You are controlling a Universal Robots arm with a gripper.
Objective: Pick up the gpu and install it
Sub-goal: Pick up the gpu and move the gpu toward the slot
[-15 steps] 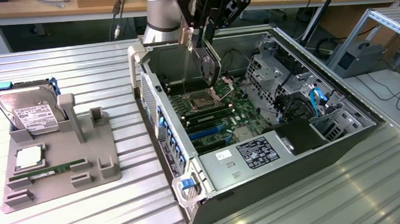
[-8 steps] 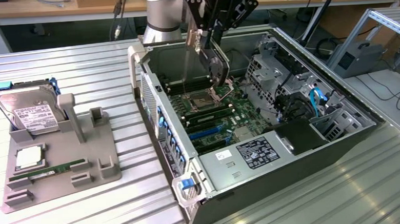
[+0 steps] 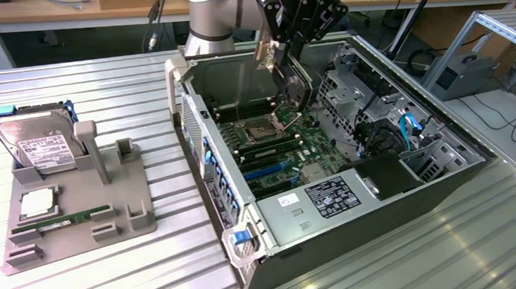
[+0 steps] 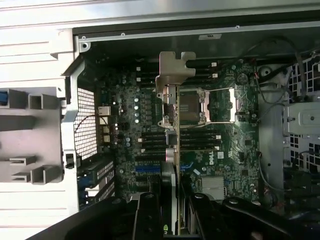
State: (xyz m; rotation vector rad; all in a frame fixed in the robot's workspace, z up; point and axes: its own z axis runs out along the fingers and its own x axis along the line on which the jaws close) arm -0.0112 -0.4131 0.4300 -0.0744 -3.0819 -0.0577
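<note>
One pincer (image 4: pixel 173 211) grips the one gpu (image 4: pixel 173 75) above one open case (image 3: pixel 236 69), seemingly clear of its motherboard (image 4: pixel 225 135).

Dull silver metal bracket (image 4: pixel 172 67) on the gpu (image 3: pixel 294 93)

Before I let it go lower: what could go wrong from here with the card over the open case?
1. The gpu hangs edge-down from the gripper over the CPU socket; lowered here, it would likely hit the socket, not a slot.
2. Its edge seems to run across the blue slots, so it may not seat without turning.
3. Held by one edge, it could tilt in the grip on contact.
</note>
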